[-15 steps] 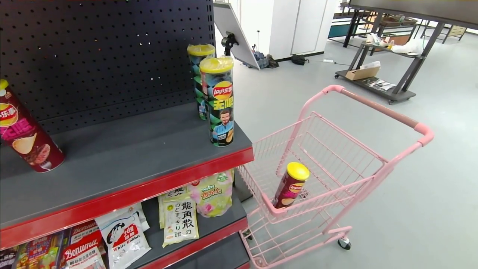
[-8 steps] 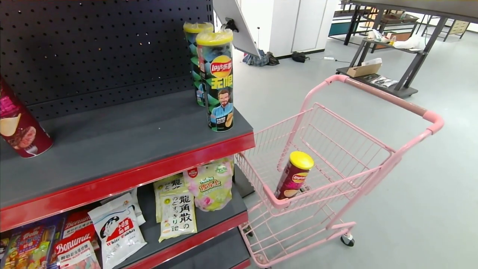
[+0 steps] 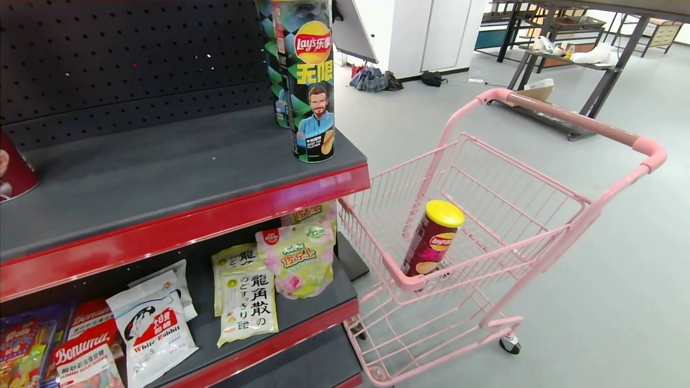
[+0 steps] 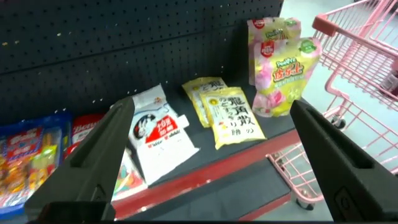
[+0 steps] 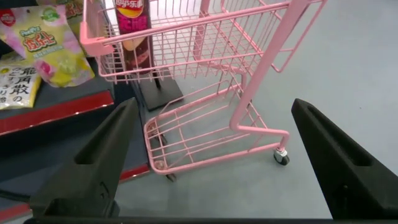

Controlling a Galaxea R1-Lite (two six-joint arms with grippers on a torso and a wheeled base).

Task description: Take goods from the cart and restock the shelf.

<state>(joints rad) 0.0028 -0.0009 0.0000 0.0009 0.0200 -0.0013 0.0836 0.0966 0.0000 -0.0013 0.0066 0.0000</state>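
Note:
A maroon chips can (image 3: 434,237) with a yellow lid stands tilted in the front corner of the pink cart (image 3: 571,116), just right of the shelf. The grey top shelf (image 3: 161,167) with a red front edge carries two green-and-black chips cans (image 3: 312,81) at its right end and a maroon can (image 3: 11,172) at the far left. My left gripper (image 4: 211,168) is open and faces the lower shelf's snack bags (image 4: 227,112). My right gripper (image 5: 214,162) is open, low beside the cart (image 5: 261,93), apart from the maroon can (image 5: 132,18) behind the wires.
Snack bags lie on the lower shelf: a white one (image 3: 153,328), yellow ones (image 3: 245,296), a green-pink one (image 3: 299,258). A black pegboard backs the shelf. Grey floor spreads right of the cart. Dark work tables (image 3: 566,54) stand far behind.
The head view has shifted lower and closer to the shelf and cart. The can, the cart and the shelf goods keep their places.

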